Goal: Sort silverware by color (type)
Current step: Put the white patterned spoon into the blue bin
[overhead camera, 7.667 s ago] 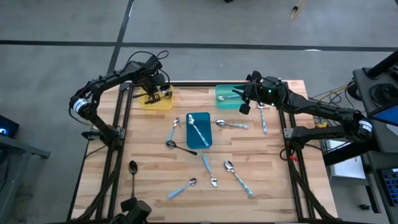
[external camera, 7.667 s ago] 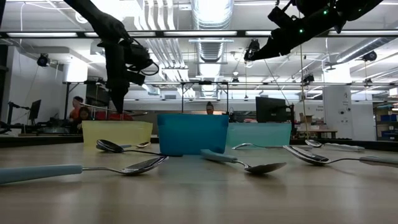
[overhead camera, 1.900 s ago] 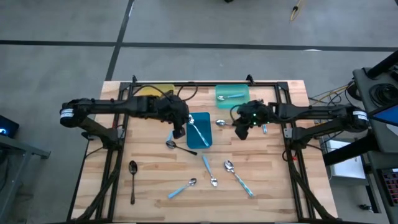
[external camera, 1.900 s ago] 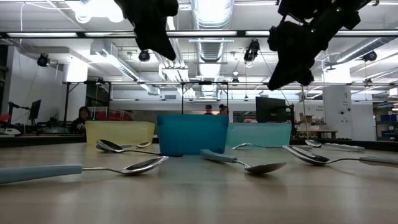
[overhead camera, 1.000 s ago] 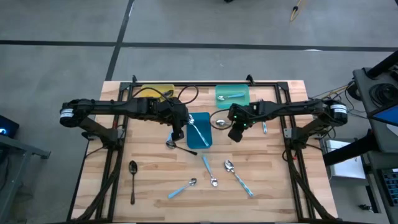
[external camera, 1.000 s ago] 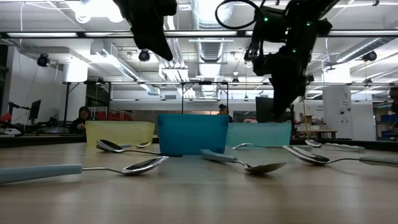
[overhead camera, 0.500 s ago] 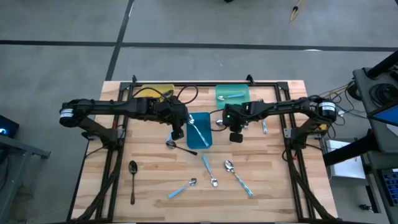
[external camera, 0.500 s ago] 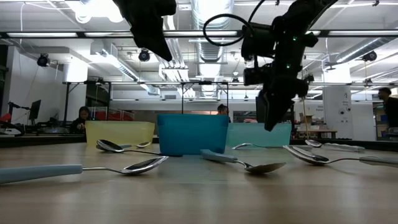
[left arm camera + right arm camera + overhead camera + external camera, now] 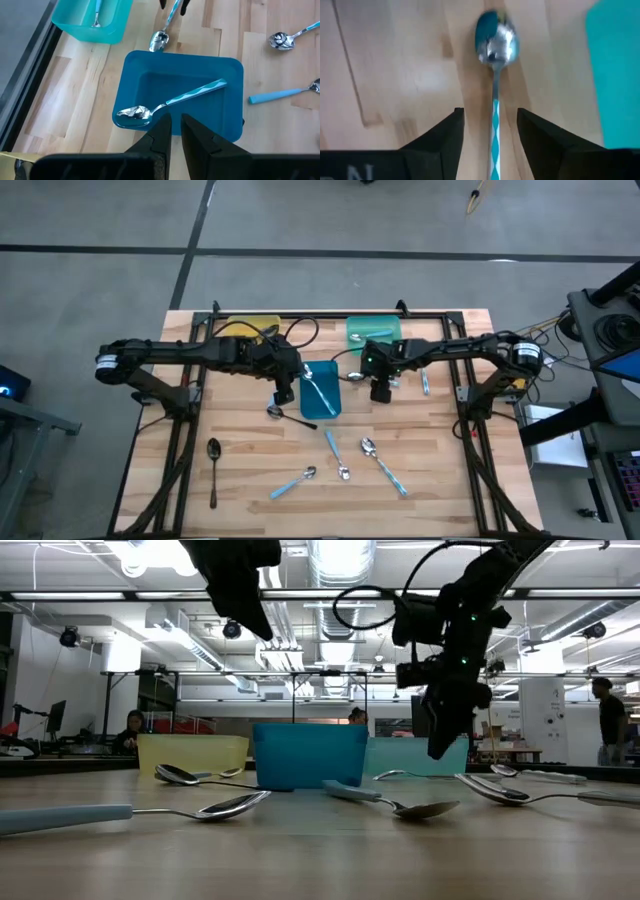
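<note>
The silverware is spread over the wooden table. A spoon with a silver bowl and a light blue patterned handle (image 9: 495,45) lies flat just right of the blue tray (image 9: 320,408). My right gripper (image 9: 490,120) hangs open over it, one finger on either side of the handle, clear of it in the low view (image 9: 440,745). My left gripper (image 9: 172,131) hovers over the blue tray's left rim, shut with only a slit between its fingers and nothing in it. Inside that tray lies another blue-handled spoon (image 9: 170,102).
A teal tray (image 9: 373,338) holding a spoon and a yellow tray (image 9: 255,330) stand at the far edge. A dark spoon (image 9: 287,416) lies near the blue tray, a black one (image 9: 213,470) at the near left. Several blue-handled spoons (image 9: 385,465) lie at the near middle.
My right gripper has come down toward the blue-handled spoon beside the blue tray and gone a little toward the table's near edge. The spoon has stayed where it was.
</note>
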